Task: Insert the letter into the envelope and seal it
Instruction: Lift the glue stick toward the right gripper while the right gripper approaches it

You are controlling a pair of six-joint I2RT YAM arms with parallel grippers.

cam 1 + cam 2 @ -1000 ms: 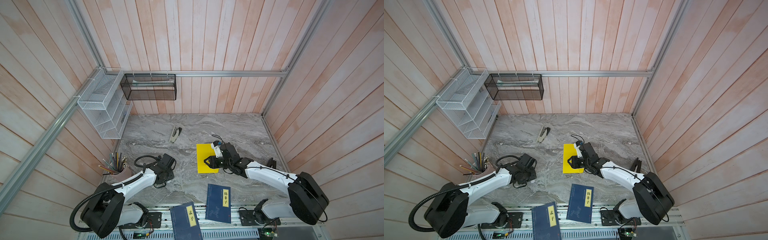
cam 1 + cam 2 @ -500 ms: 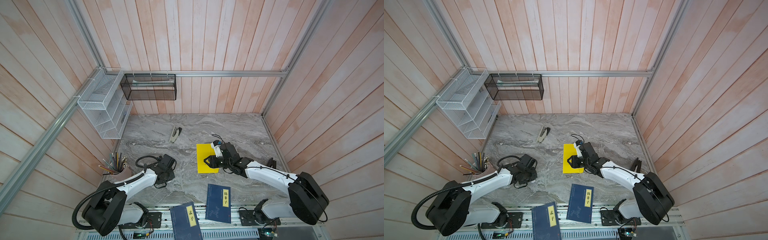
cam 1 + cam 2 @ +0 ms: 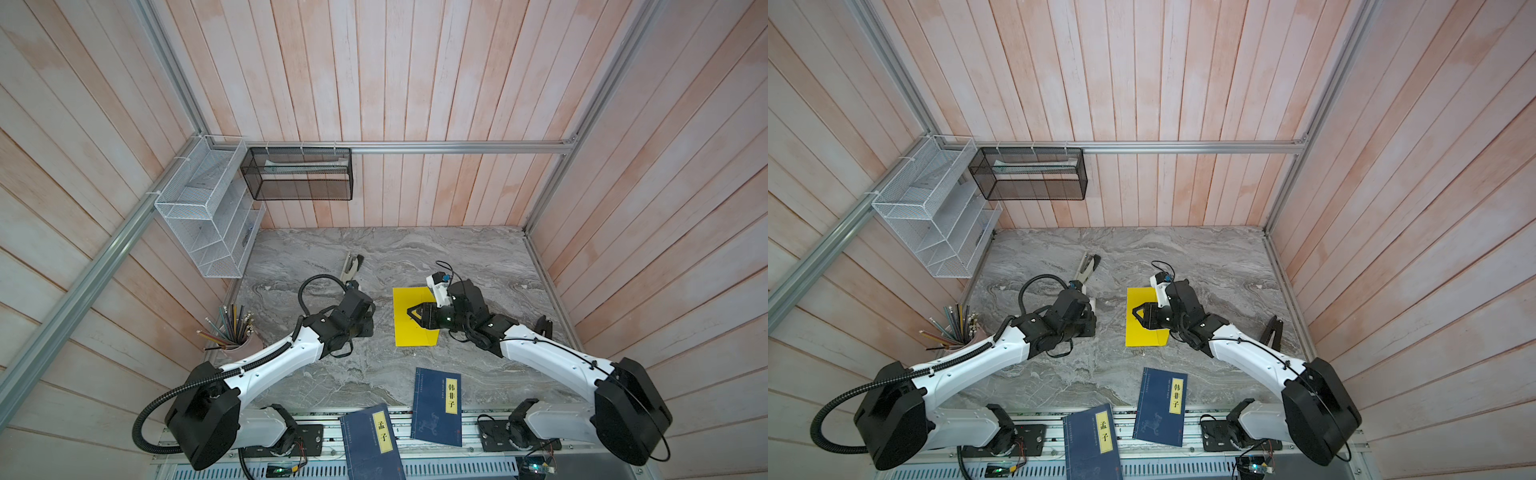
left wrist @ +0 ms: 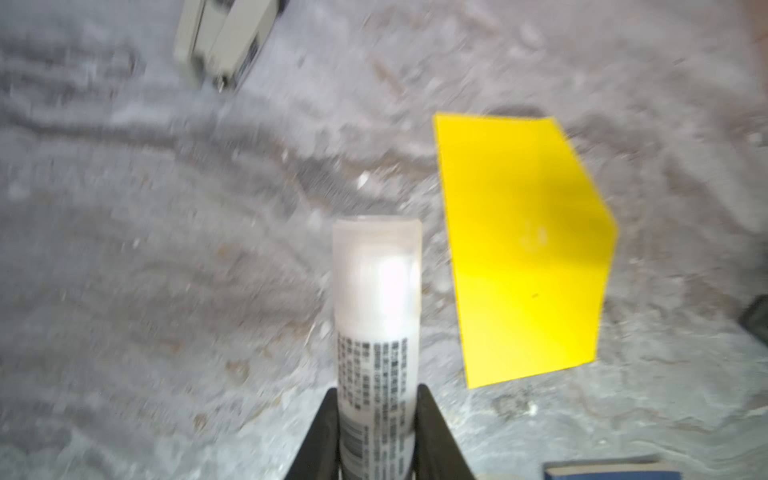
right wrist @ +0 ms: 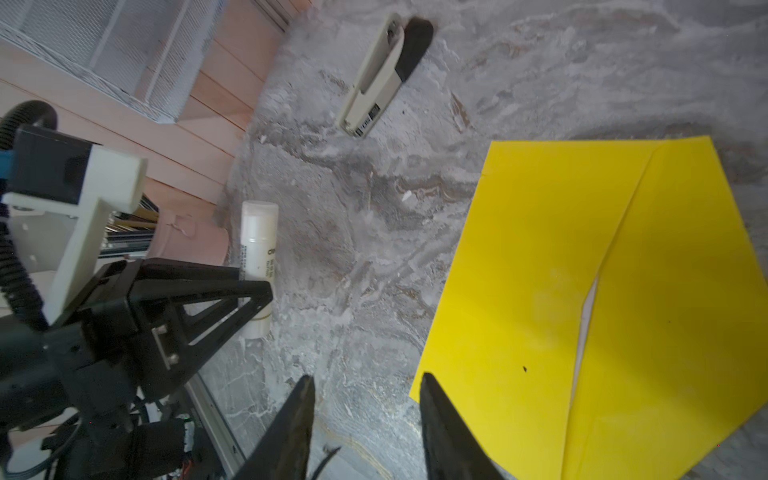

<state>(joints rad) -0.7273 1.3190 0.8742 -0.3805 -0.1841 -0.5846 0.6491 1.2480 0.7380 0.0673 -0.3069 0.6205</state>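
- The grey marbled table (image 3: 478,257) fills the floor of the wood-panelled cell.
- A white wire rack (image 3: 203,216) hangs on the left wall. A black mesh basket (image 3: 297,174) hangs beside it on the back wall.
- Two dark blue books with yellow labels lie at the front edge. One (image 3: 436,407) is nearer the middle and the other (image 3: 370,444) hangs over the rail.
- The envelope (image 3: 405,336) (image 3: 1142,336) lies flat near the middle of the table, between the two arms. In the right wrist view the flap's slanting edges cross its yellow face (image 5: 519,249).
- The right gripper (image 5: 365,378) hovers over the envelope. Its fingers are parted with nothing between them, and one fingertip (image 5: 428,382) is at the envelope's near edge.
- The left gripper (image 4: 376,390) is to the left of the envelope and clear of it. Its fingers are clamped on a glue stick.
- A pink cup of pencils (image 3: 241,340) stands by the left wall.
- A beige and black stapler (image 3: 351,266) (image 5: 380,79) lies toward the back of the table.
- The glue stick (image 4: 376,291) (image 5: 257,249) is a white capped tube that juts forward out of the left gripper.
- The letter (image 5: 587,309) shows only as a thin white sliver in a gap at the flap's point. The rest is hidden inside the envelope.
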